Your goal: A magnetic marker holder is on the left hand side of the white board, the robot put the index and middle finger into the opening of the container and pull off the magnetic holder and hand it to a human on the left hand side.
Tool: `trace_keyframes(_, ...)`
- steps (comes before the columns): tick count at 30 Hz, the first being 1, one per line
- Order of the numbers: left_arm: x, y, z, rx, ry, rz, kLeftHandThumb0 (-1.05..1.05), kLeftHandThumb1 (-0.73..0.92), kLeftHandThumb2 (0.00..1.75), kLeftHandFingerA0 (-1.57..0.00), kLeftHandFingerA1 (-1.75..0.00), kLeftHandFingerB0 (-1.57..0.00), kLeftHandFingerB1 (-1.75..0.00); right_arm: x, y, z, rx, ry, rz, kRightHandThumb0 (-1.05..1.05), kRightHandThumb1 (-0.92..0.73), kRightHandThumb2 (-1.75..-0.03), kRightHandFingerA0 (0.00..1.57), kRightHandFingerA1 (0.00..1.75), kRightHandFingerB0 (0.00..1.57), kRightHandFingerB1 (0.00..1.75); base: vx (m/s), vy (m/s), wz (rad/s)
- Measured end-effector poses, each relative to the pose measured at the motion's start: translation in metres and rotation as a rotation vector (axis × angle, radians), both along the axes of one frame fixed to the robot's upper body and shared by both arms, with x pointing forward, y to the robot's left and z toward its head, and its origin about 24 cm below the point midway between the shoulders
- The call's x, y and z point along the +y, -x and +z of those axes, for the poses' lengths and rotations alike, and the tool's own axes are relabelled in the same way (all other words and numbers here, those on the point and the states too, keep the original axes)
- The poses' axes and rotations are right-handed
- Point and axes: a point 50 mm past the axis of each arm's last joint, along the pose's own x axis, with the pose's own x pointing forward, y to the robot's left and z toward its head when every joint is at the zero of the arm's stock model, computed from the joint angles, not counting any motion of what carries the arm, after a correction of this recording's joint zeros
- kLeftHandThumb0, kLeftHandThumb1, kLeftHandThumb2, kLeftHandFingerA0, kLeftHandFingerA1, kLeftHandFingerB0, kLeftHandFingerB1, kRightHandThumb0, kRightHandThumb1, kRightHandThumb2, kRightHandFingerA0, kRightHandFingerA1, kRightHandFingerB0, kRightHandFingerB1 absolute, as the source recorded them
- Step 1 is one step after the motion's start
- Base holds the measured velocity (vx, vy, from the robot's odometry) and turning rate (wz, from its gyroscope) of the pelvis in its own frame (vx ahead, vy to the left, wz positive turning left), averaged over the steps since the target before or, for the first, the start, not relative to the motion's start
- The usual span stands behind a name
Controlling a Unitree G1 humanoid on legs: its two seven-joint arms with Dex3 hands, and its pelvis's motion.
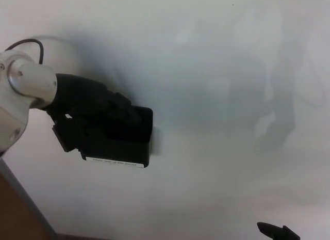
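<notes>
One boxy matte-black marker holder (121,139) on glossy whiteboard (216,69).

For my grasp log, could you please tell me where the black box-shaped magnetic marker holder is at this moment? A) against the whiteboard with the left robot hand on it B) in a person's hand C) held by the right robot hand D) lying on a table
A: the black box-shaped magnetic marker holder sits against the white whiteboard, with the left robot hand reaching onto its top; no person shows.

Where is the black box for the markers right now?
In the head view the black marker holder sits on the left part of the whiteboard, with the robot's left hand right against its upper left side.
</notes>
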Motion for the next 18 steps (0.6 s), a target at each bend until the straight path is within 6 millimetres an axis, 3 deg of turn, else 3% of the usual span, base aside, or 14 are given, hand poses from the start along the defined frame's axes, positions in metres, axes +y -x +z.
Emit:
trace_keyframes(1, -0.001, 0.0, 0.002, -0.021, 0.002, -0.006, -0.83, 0.51, 0.88, -0.03, -0.12, -0.1, -0.14, 0.0, 0.0, 0.0, 0.0, 0.001, 0.002, -0.57, -0.61, -0.64, 0.7, 0.51, 0.58, 0.45, 0.0, 0.0, 0.0)
trace_keyframes(5, -0.003, 0.001, 0.005, -0.091, -0.012, -0.035, -0.81, 0.48, 0.91, 0.0, -0.16, -0.11, -0.18, 0.0, 0.001, 0.0, 0.002, 0.004, 0.005, -0.54, -0.67, -0.6, 0.7, 0.47, 0.61, 0.44, 0.0, 0.0, 0.0)
trace_keyframes(6, -0.004, 0.002, 0.004, -0.108, -0.022, -0.051, -0.92, 0.63, 0.6, -0.01, -0.26, -0.05, -0.26, 0.0, 0.002, -0.001, 0.004, 0.006, 0.005, -0.57, -0.61, -0.63, 0.69, 0.49, 0.59, 0.45, 0.0, 0.0, 0.0)
trace_keyframes(16, -0.007, 0.011, -0.005, -0.219, -0.081, -0.143, -0.92, 0.63, 0.6, -0.02, -0.26, -0.04, -0.26, -0.003, 0.013, -0.004, 0.029, 0.011, 0.004, -0.53, -0.66, -0.6, 0.71, 0.47, 0.63, 0.44, 0.0, 0.0, 0.0)
trace_keyframes(17, -0.007, 0.012, -0.005, -0.228, -0.087, -0.151, -0.86, 0.49, 0.88, -0.05, -0.2, -0.05, -0.18, -0.003, 0.013, -0.004, 0.029, 0.012, 0.005, -0.54, -0.67, -0.6, 0.7, 0.47, 0.63, 0.44, 0.0, 0.0, 0.0)
trace_keyframes(18, -0.007, 0.012, -0.005, -0.229, -0.088, -0.152, -0.86, 0.49, 0.88, -0.05, -0.2, -0.05, -0.18, -0.003, 0.013, -0.004, 0.029, 0.012, 0.006, -0.54, -0.67, -0.6, 0.7, 0.47, 0.63, 0.44, 0.0, 0.0, 0.0)
